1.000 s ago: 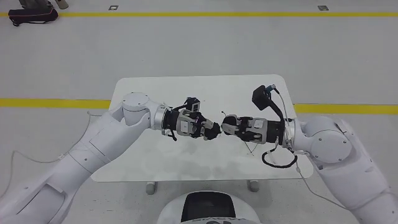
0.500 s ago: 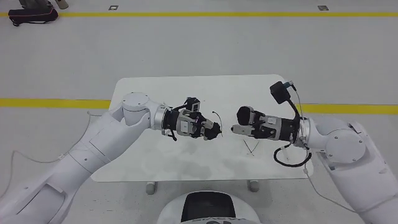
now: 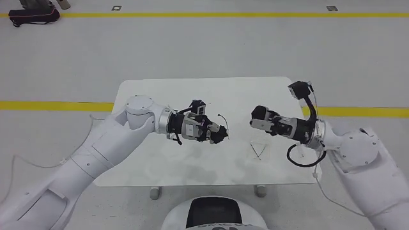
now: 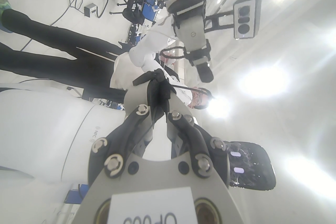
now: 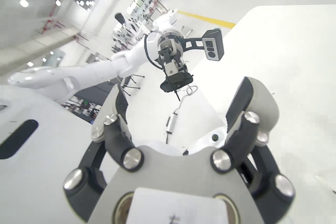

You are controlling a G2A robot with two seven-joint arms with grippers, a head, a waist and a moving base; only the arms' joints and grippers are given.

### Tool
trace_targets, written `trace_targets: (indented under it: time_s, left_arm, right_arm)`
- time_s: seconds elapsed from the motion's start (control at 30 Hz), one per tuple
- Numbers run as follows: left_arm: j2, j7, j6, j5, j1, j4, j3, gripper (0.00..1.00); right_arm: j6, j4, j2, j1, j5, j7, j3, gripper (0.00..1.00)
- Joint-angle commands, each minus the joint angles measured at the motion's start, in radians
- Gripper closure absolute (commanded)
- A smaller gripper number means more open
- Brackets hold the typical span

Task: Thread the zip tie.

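The left end effector pinches the light, bendy zip tie, the right end effector is spread, and I'd grip its thin tip.

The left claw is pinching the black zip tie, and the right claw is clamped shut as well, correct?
Not quite: the right gripper is open and empty, as the right wrist view shows. The left gripper is indeed pinching the zip tie.
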Motion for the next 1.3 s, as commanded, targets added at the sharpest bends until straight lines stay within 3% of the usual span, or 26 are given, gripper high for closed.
trace_targets:
  time_s: [0.0, 0.2, 0.33, 0.47, 0.77, 0.83, 0.97, 1.27]
  left_arm:
    - [0.0, -0.002, -0.015, -0.047, 0.015, 0.0, -0.016, 1.0]
    - [-0.01, -0.01, -0.056, -0.146, 0.042, 0.016, -0.039, 1.0]
    - [-0.021, 0.009, -0.076, -0.178, 0.046, 0.038, -0.041, 1.0]
    - [-0.03, 0.051, -0.084, -0.164, 0.042, 0.048, -0.036, 1.0]
    - [-0.03, 0.051, -0.084, -0.164, 0.042, 0.048, -0.036, 1.0]
    - [-0.033, 0.076, -0.095, -0.169, 0.054, 0.035, -0.035, 1.0]
    - [-0.044, 0.103, -0.149, -0.177, 0.07, 0.026, -0.033, 1.0]
    - [-0.076, 0.099, -0.273, -0.2, 0.082, 0.066, -0.025, 1.0]
  right_arm:
    - [-0.003, 0.061, -0.002, 0.002, 0.173, 0.048, 0.006, 0.0]
    - [-0.003, 0.192, -0.021, 0.025, 0.464, 0.216, -0.023, 0.0]
    - [-0.003, 0.257, -0.037, 0.05, 0.571, 0.272, -0.069, 0.0]
    - [0.002, 0.294, -0.049, 0.08, 0.595, 0.283, -0.11, 0.0]
    - [0.002, 0.294, -0.049, 0.08, 0.595, 0.283, -0.11, 0.0]
    - [0.011, 0.279, -0.051, 0.074, 0.586, 0.254, -0.116, 0.0]
    - [0.019, 0.269, -0.061, 0.062, 0.616, 0.231, -0.149, 0.0]
    - [0.022, 0.304, -0.089, 0.065, 0.701, 0.143, -0.213, 0.0]
